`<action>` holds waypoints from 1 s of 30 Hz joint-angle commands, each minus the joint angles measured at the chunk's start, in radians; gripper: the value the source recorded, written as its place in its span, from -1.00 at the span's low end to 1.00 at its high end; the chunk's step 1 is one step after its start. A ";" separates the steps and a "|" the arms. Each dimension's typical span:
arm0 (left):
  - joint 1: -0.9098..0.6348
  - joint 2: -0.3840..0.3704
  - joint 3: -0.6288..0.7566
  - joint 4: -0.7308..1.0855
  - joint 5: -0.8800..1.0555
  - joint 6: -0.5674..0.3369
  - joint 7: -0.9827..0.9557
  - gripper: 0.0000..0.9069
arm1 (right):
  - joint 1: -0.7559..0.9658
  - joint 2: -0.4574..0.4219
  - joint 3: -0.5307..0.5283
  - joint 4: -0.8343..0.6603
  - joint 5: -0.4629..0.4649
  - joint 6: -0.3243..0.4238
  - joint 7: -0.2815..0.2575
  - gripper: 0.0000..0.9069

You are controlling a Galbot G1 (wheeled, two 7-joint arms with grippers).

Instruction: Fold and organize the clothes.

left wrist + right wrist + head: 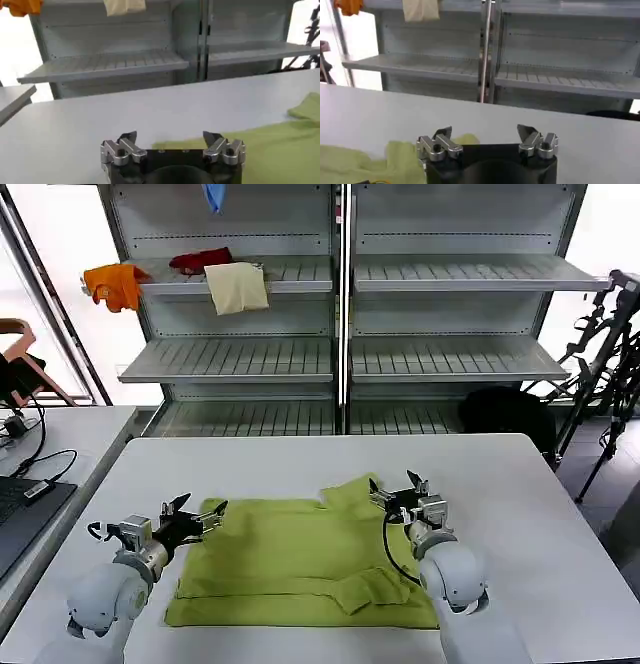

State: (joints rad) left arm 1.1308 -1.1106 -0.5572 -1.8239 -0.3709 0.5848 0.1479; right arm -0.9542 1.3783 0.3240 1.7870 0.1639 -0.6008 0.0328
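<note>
Behind the white table (300, 459) stands a grey metal shelf unit (345, 294), with an orange garment (115, 284), a red one (200, 258) and a cream one (237, 287) hanging from its upper left board. On the table, in the near middle, lies the lime T-shirt (290, 559), spread mostly flat, with one sleeve folded inward near its right side and a small raised part at its far right corner.

The left gripper (195, 522) waits at the far left corner of the T-shirt, just beside the edge, with its fingers apart and nothing between them (the left wrist view shows the green edge right in front of the jaws). The right gripper (400, 494) is at the far right corner, also released and empty.

The step in hand seems to be taking both far corners for a fold. To do it well, I think each gripper should go low to the table and close on one corner only. Both should catch at the same time, so the cloth lifts evenly. The wrinkled right corner may need more care, because several layers could be pinched together there.
</note>
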 commanded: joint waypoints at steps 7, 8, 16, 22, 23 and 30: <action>-0.053 -0.002 0.023 0.114 0.044 0.000 0.010 1.00 | 0.045 0.017 -0.021 -0.102 -0.020 0.002 -0.012 1.00; -0.051 -0.002 0.024 0.114 0.045 0.000 0.010 1.00 | 0.044 0.019 -0.026 -0.106 -0.026 0.002 -0.011 1.00; -0.050 -0.012 0.029 0.114 0.052 0.000 0.010 0.58 | 0.031 0.028 -0.029 -0.130 -0.083 0.002 -0.042 0.24; -0.050 -0.013 0.034 0.111 0.059 0.000 0.012 -0.58 | 0.016 0.024 -0.030 -0.126 -0.090 0.002 -0.064 -1.00; -0.049 -0.013 0.034 0.110 0.060 0.000 0.013 -0.67 | 0.012 0.023 -0.030 -0.123 -0.090 0.002 -0.074 -1.00; -0.041 -0.015 0.037 0.100 0.065 0.001 0.024 -0.98 | 0.002 0.022 -0.031 -0.104 -0.083 0.003 -0.092 -1.00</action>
State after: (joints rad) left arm 1.0900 -1.1254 -0.5222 -1.7284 -0.3118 0.5815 0.1650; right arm -0.9474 1.3996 0.2946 1.6825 0.0902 -0.5942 -0.0387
